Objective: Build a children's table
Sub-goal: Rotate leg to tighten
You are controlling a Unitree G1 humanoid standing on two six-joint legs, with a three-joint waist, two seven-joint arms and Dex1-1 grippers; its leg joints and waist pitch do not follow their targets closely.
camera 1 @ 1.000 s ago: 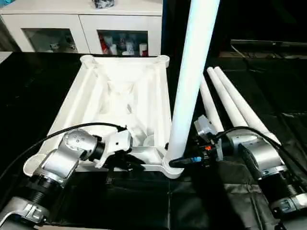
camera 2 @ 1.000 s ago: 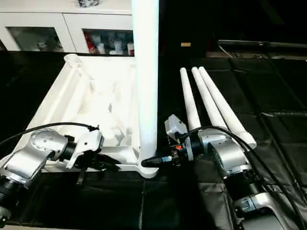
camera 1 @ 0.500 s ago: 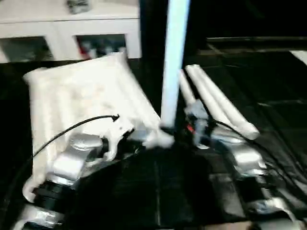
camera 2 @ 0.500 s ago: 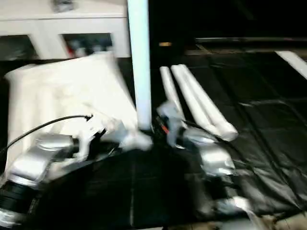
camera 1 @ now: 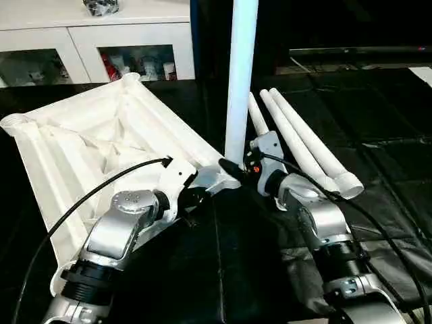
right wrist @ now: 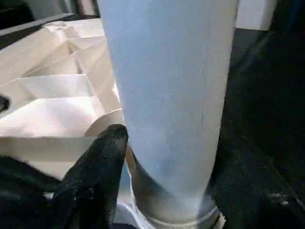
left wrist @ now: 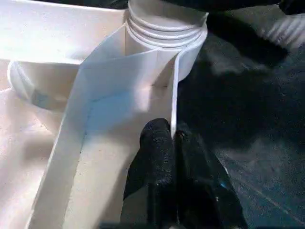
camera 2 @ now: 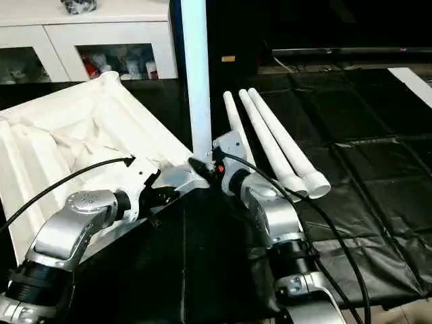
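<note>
Black sheeting [camera 1: 378, 223] covers the floor under our work; a white cabinet [camera 1: 101, 47] with glass doors stands at about 11 o'clock, behind everything.

We see the tabletop [camera 1: 88, 148] lying underside up, ribs showing, spread from 9 to 11 o'clock and angled, its near corner socket [left wrist: 167, 28] close to center. One leg [camera 1: 240, 74] stands upright in that socket, rising past the top of the head views. Threaded rings show at the socket mouth in the left wrist view.

Left tool [left wrist: 172, 143]: our two black fingers are pressed together, pinching the thin side wall of the tabletop just short of the socket. One finger sits inside the wall, the other outside.

Right tool [right wrist: 167, 157]: fingers spread to either side of the upright leg's base, just above the socket. One finger [right wrist: 95, 162] lies close against the tube; whether the pair actually presses on the leg, we cannot tell.

Three spare legs [camera 1: 304, 145] lie side by side on the sheeting at about 2 o'clock, wide ends nearest us, just beyond our right forearm.
</note>
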